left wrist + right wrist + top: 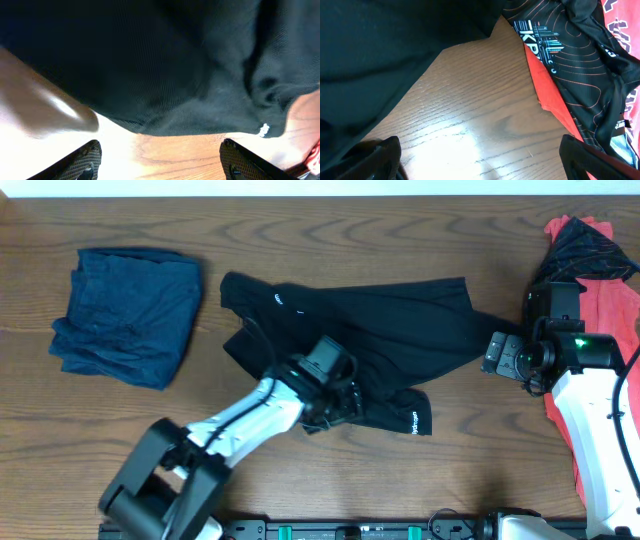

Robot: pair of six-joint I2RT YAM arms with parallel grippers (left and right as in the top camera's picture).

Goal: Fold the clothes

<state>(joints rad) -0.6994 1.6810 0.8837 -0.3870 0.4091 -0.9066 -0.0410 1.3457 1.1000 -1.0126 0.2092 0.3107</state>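
The black T-shirt (380, 330) lies crumpled mid-counter (330, 230) on brown wood grain, its small white logos (275, 300) too small to read. At the right edge, a black-patterned top (580, 60) lettered "KP" in pale blue overlies a red top (547, 90); a dark blue garment (120, 315) lies folded flat well to the left. The left tool (159, 152), at the shirt's near hem, and the right tool (477, 150), beside its right end, gape wide over bare wood, gripping nothing.
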